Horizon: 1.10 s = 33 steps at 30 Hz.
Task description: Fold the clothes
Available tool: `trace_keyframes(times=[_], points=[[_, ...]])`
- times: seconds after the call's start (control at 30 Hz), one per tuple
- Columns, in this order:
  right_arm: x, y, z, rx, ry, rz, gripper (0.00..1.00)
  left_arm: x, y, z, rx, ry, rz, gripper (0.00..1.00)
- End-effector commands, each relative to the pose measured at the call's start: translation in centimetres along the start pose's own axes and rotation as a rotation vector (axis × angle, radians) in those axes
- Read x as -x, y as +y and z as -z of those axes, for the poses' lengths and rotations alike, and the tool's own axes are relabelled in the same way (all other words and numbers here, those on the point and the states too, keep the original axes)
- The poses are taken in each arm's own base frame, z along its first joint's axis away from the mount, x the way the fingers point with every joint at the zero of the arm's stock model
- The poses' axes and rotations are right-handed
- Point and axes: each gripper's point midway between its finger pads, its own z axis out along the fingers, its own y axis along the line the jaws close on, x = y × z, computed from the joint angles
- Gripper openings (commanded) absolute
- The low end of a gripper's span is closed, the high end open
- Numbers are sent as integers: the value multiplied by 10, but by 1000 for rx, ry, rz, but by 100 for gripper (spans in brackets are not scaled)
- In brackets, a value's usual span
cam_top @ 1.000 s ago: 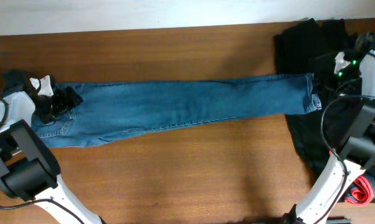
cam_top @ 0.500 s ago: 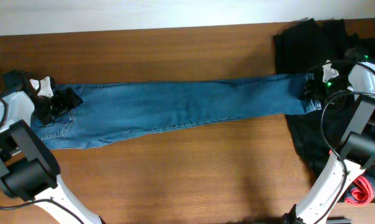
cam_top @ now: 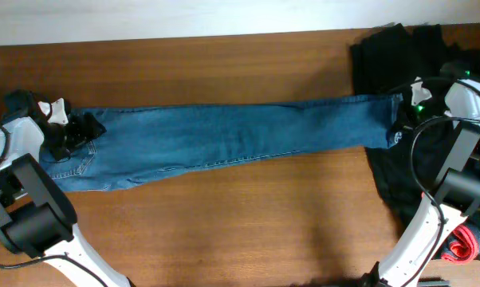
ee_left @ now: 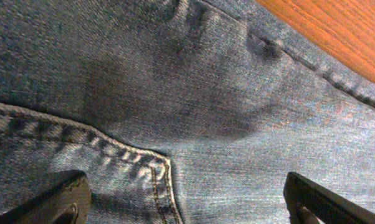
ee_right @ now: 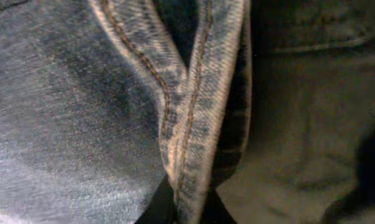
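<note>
The blue denim jeans [cam_top: 224, 135] lie stretched across the wooden table, waist at the left, leg hems at the right. My left gripper [cam_top: 79, 131] hovers open over the waist end, its fingers [ee_left: 63, 199] wide apart above a stitched pocket seam [ee_left: 159, 180]. At the far right my right gripper [cam_top: 399, 119] is shut on the jeans' hem [ee_right: 190, 124], the folded hem edge pinched between its dark jaws.
A pile of black garments [cam_top: 399, 56] lies at the back right and under the hem end, showing as dark cloth [ee_right: 312, 124] beside the hem. A small red-pink item [cam_top: 462, 243] sits at the front right. Bare wooden tabletop [cam_top: 240, 223] fills the front.
My right gripper moved left onto the leg hems and closed on them; the hem end has bunched slightly. The left arm has not moved.
</note>
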Motion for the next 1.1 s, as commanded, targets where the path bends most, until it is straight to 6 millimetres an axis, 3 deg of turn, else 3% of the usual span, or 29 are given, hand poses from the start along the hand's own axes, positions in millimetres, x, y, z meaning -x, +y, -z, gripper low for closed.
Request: trace_keyframes(times=[0.0,0.13,0.27,0.43,0.6,0.67,0.8,0.93,1.07], points=[[19,14,41,-1,-89,28,4,-50,28,-29,63,165,96,99],[27,22,77,-15,-154,39,4,-50,25,-29,49,167,74,99],[33,26,118,-55,-236,48,4,-45,4,-17,-1,148,-5,99],[37,25,158,-135,-320,49,4,-21,-22,21,2,37,-74,99],[36,34,174,-139,-353,66,4,-5,-37,60,8,-62,-112,99],[34,50,175,-128,-348,96,4,-1,-41,72,10,-93,-122,99],[27,95,165,-102,-304,190,4,0,-42,77,11,-102,-125,99],[14,159,147,-63,-246,312,4,-2,-37,77,39,-94,-121,99],[-5,236,129,-16,-213,429,4,-2,-12,80,185,-90,-75,99]])
